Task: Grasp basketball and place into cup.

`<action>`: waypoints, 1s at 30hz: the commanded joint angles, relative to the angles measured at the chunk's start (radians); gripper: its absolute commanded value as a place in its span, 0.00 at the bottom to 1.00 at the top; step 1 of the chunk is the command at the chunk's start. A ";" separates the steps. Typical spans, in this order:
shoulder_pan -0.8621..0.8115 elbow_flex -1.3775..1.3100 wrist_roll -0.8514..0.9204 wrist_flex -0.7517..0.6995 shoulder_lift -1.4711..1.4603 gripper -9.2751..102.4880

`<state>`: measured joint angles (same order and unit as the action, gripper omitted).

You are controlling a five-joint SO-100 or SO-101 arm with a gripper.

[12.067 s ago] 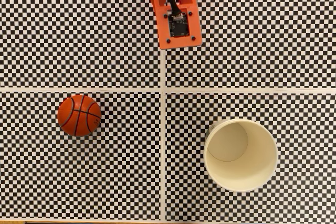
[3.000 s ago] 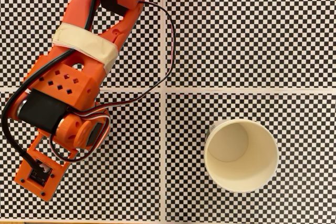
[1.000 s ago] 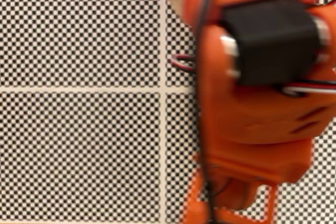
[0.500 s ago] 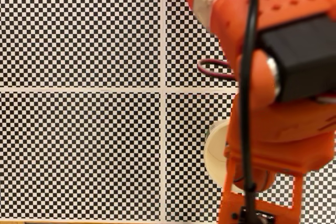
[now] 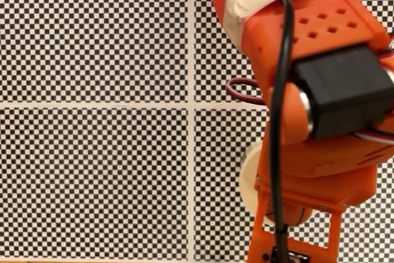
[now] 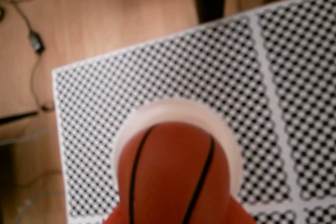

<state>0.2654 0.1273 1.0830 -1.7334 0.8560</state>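
Hanging over the cup (image 5: 248,180), the orange arm (image 5: 308,78) now covers most of it in the fixed view, where a second ago it blotted out that whole corner in a blur and half a second ago only a sliver of pale rim peeked out at its left edge; a little less of that rim shows now, so the arm has steadied and settled into place above the mouth. The spot on the left of the checkered mat (image 5: 92,60) where the ball sat at the start is bare, which tells me the pick-up went fine. From the wrist view the basketball (image 6: 173,177) sits low in the frame, gripped between the orange fingers (image 6: 239,219) of the gripper (image 6: 176,220), whose tips are mostly cut off at the bottom edge, and the cup's white rim (image 6: 157,111) rings the ball almost evenly, so it looks well centred over the opening. My guess is that the carry is done and only the release is left. The ball itself is a glossy burnt orange with two thin black seams curving down its face, a bit soft with blur, and plainly smaller than the cup's mouth.
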 commanded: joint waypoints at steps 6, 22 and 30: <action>0.017 -0.129 -0.025 0.008 -0.052 0.22; 0.048 -0.238 -0.063 0.008 -0.118 0.39; 0.072 -0.258 -0.104 0.008 -0.115 0.46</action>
<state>0.3237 0.0522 0.9910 -1.7334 0.7271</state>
